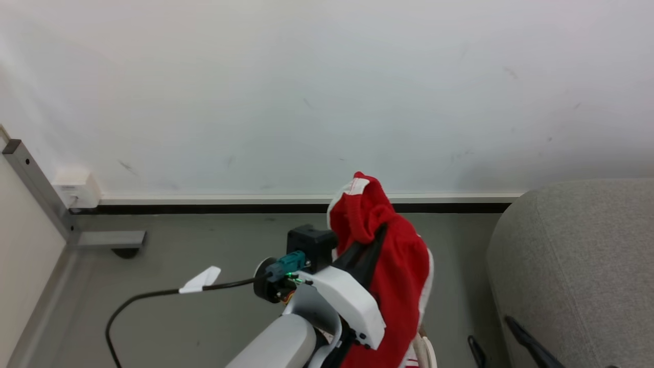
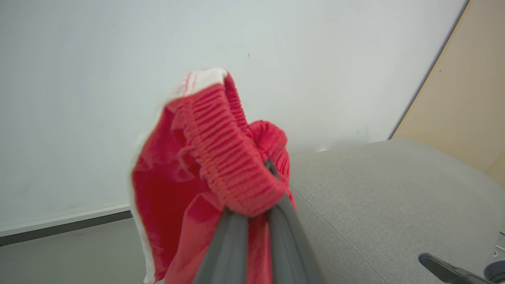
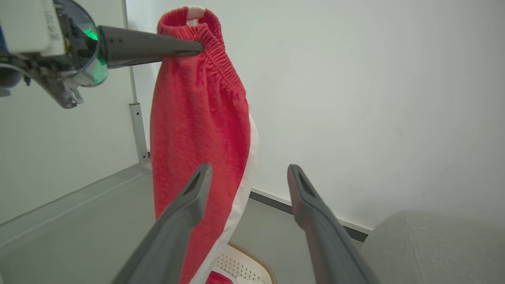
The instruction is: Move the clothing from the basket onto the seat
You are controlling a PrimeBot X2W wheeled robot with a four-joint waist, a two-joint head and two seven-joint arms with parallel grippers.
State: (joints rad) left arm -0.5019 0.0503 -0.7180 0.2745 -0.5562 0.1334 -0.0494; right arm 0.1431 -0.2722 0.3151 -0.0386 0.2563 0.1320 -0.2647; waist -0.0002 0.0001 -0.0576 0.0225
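Clothing (image 3: 197, 130) hangs with its long axis vertical, waistband (image 3: 221, 59) at 12 o'clock, lower end over basket (image 3: 252, 265) at 6. Left gripper (image 3: 199, 47) reaches in from 9 o'clock, clamped on waistband. Right gripper (image 3: 249, 169) spread wide, empty.

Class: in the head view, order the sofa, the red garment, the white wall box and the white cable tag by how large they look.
1. sofa, cut off by the frame
2. garment
3. wall box
4. cable tag; close to the box in size and nearer the camera, so those two are unsure
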